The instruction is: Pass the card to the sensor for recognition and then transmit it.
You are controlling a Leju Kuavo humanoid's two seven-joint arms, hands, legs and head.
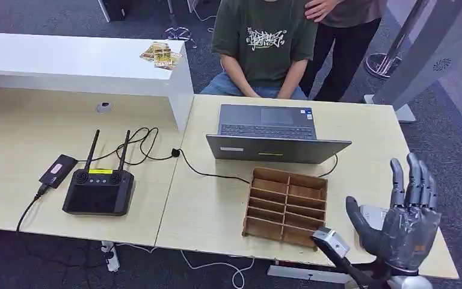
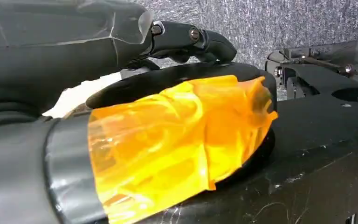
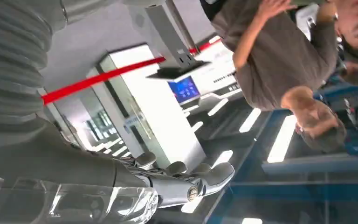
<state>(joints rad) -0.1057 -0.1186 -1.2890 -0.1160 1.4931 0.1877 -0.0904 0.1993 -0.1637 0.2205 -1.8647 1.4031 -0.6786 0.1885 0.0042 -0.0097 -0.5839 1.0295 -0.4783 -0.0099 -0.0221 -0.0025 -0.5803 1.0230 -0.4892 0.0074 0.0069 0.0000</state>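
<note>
My right hand is up in the air over the near right corner of the desk. Its fingers point up and are spread apart, and I see nothing in it. From my right wrist the same hand looks stretched out flat.

A small pale flat thing lies on the desk just behind my thumb. My hand hides part of it, so I cannot tell if it is the card.

My left hand is a dark shape close to the camera. I cannot tell if it is spread or closed.

A wooden box with many little slots sits on the desk just left of my right hand. Behind the box is an open laptop. A person in a green shirt sits behind the laptop, and another person stands beside them.

Far to the left is a black remote with two sticks pointing up. A small black box lies near it.
</note>
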